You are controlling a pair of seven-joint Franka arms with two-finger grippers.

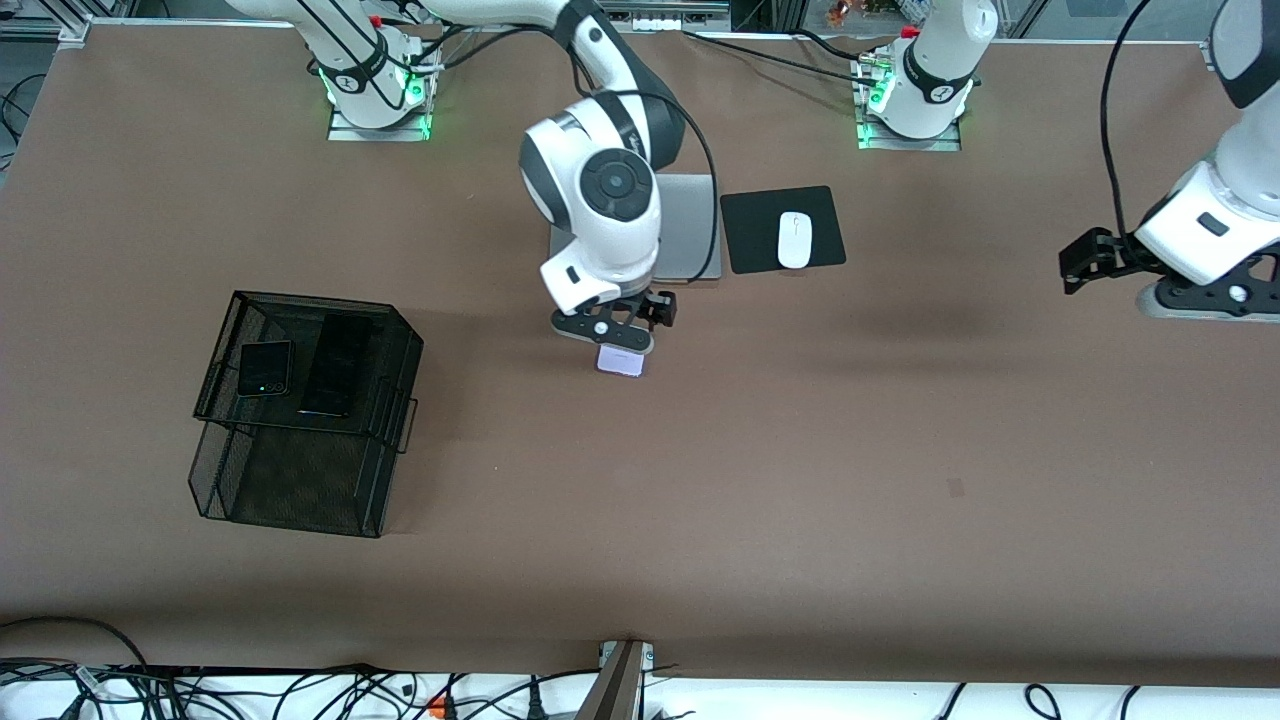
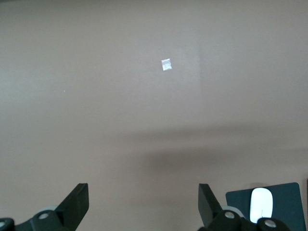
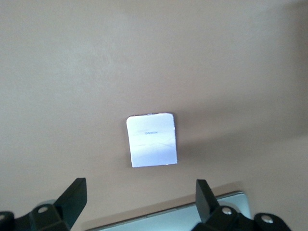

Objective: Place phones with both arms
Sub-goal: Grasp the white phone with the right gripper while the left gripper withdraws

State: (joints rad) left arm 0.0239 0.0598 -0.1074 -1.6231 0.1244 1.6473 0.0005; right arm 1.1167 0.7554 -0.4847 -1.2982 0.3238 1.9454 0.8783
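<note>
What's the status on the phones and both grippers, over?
Right gripper open over white-lavender phone, not gripping. Left gripper open, waiting at table end. Two black phones in mesh basket. Nothing in the way.

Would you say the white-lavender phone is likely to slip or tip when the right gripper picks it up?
Tipping seems unlikely: the white-lavender phone lies flat on the table. Its smooth, glossy-looking face suggests it may be slippery. Being thin and low, it probably offers the open right gripper only narrow edges to pinch.

The squarish black folded phone (image 1: 264, 368) and the long slim black phone (image 1: 334, 365) are lying flat side by side on the mesh tray's (image 1: 395, 330) top tier. The squarish white-lavender phone (image 1: 621, 361) is lying flat mid-table.
</note>
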